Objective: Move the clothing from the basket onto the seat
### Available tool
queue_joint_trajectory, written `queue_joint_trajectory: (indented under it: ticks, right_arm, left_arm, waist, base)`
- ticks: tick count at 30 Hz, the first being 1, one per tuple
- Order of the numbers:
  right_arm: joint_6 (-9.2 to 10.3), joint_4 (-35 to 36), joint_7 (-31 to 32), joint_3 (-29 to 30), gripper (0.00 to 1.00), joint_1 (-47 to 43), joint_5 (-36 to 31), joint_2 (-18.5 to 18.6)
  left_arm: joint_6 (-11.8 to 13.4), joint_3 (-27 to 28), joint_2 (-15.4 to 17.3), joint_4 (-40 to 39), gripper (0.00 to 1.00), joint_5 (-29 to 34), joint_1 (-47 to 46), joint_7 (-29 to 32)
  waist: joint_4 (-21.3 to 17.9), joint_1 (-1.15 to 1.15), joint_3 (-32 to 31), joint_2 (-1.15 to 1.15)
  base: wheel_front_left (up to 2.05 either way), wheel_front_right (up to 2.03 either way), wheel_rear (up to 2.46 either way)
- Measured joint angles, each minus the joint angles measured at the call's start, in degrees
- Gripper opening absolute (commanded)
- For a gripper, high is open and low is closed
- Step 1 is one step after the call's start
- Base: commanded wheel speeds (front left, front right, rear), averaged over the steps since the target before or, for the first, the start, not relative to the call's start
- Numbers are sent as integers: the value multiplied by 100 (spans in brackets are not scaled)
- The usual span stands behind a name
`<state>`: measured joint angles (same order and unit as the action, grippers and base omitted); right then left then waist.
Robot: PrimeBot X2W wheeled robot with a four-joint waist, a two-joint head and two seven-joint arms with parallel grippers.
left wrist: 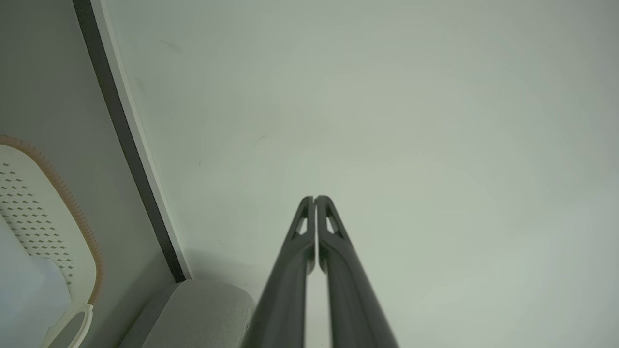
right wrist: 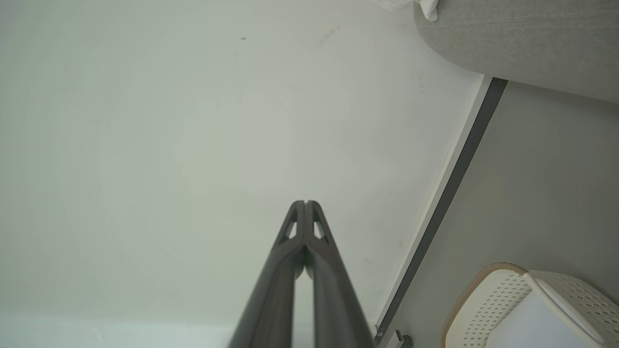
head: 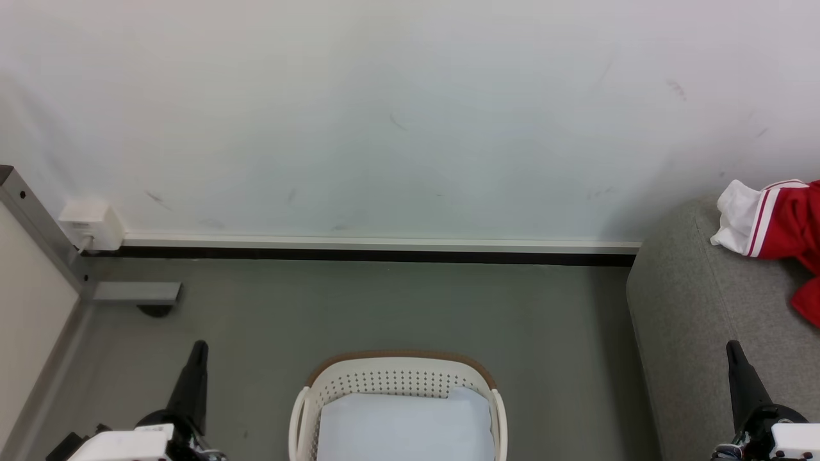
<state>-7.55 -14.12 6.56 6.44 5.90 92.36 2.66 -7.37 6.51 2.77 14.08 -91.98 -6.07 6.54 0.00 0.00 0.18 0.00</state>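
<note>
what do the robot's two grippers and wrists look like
Both the left gripper and the right gripper have two long matte dark grey fingers tapering to slim tips, each with a small triangular cut-out near the tip. In the head view each sits on a boxy white wrist housing. No markings are legible.

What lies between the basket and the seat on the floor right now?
Only bare grey floor: in the head view the strip from the basket across to the seat holds nothing. The right wrist view shows the same bare stretch.
</note>
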Motion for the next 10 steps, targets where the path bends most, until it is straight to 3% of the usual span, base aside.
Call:
queue_joint_trajectory:
  ticks: [10]
  right_arm:
    - [0, 0, -1, 0, 0, 0, 0, 0]
  left_arm:
    - [0, 0, 0, 0, 0, 0, 0, 0]
  waist:
    - [0, 0, 0, 0]
  base:
    - [0, 0, 0]
